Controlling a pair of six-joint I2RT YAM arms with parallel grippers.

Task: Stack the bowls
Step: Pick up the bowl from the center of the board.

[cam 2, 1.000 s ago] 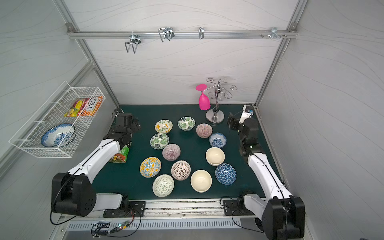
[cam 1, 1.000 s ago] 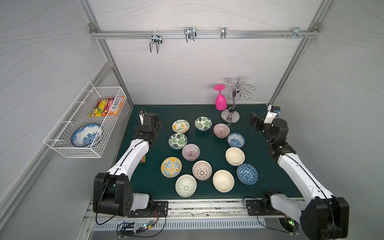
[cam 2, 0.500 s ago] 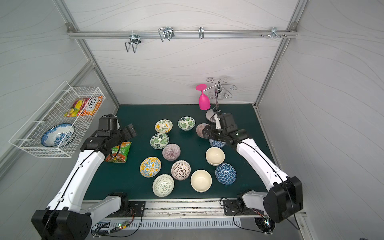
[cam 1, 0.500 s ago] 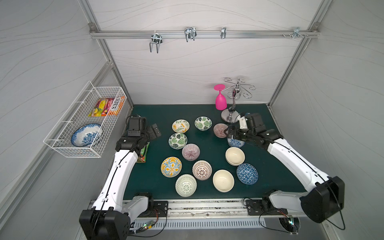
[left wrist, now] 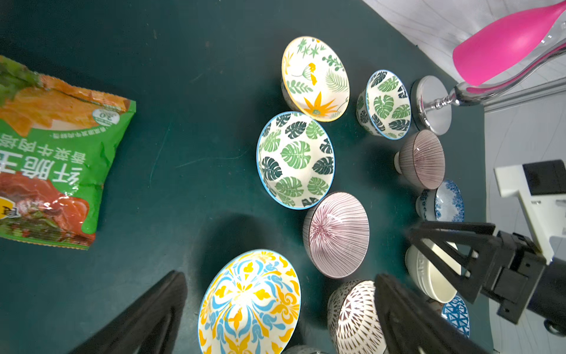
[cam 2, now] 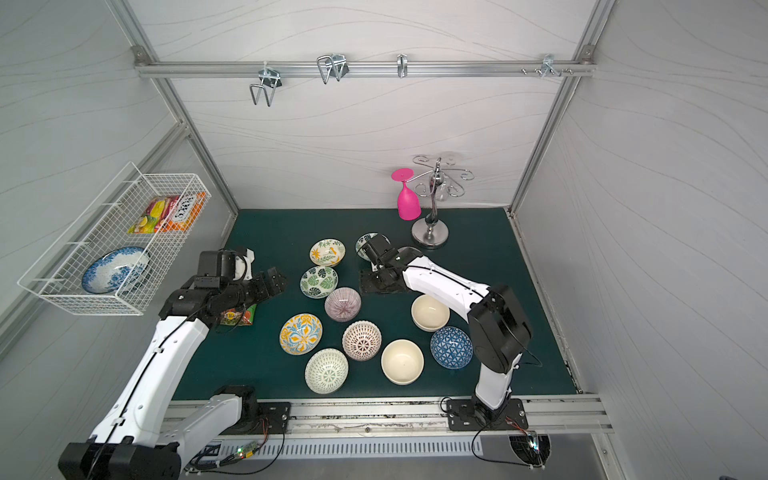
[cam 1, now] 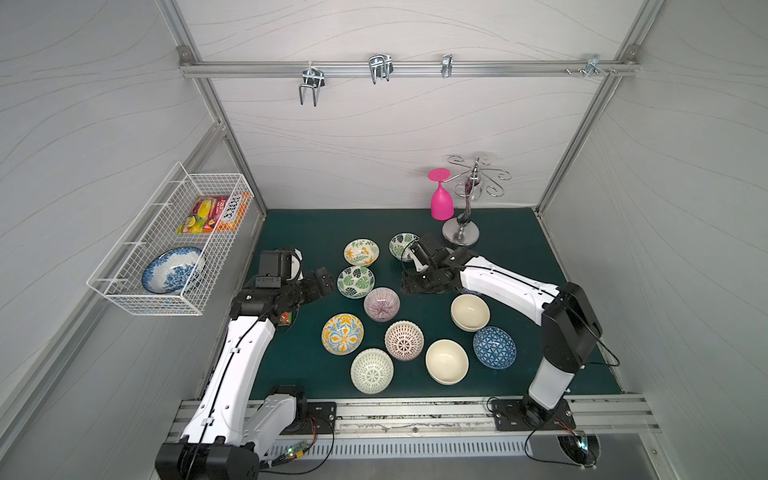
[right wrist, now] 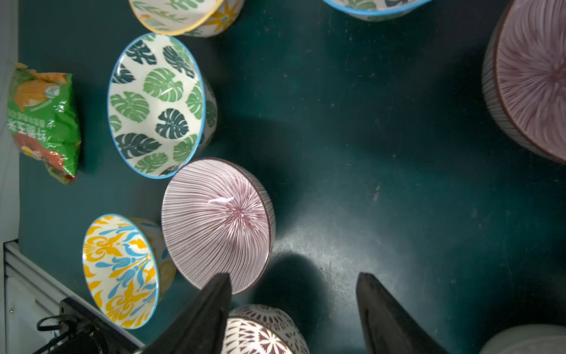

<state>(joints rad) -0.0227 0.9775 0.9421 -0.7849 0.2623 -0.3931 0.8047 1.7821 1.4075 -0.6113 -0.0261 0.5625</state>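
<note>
no bowls [cam 1: 381, 304] stacked yet, all lie singly mid bench [cam 1: 307, 232]. left claw [cam 1: 324, 282] wide open & empty nr the left edge. right claw [right wrist: 294, 275] half open, empty, over bare bench nr the back.

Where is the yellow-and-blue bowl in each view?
In a top view: yellow-and-blue bowl at the cluster's left edge, near the front.
In a top view: yellow-and-blue bowl, same place.
Left wrist: yellow-and-blue bowl close to the camera, partly cut off.
Right wrist: yellow-and-blue bowl fully in view, near the edge of the mat.
Shared landmark: the striped bowl right beside it.
</note>
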